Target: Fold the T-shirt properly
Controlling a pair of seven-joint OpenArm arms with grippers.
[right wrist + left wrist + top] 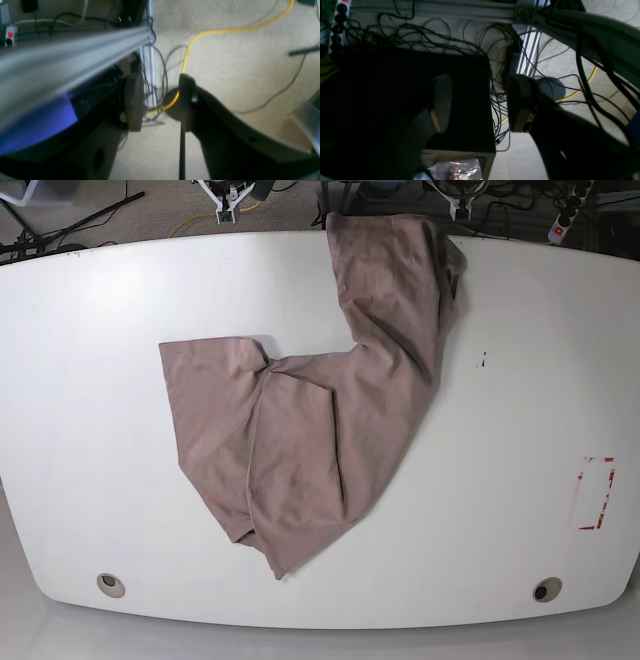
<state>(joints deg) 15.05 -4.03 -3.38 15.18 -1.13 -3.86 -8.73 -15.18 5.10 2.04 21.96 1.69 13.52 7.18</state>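
Jaws apart and holding nothing, the left gripper [480,102] hangs over a black box [460,100], tangled dark cables [432,37] and beige carpet [520,160]; the right gripper [160,102], also spread and empty, hangs above a yellow cable [190,42] and a grey aluminium rail [75,47]. The tips of both arms appear in the base view, where the crumpled mauve-taupe short-sleeved T-shirt [320,420] lies on the white oval table [80,380], one end draped toward the far edge.
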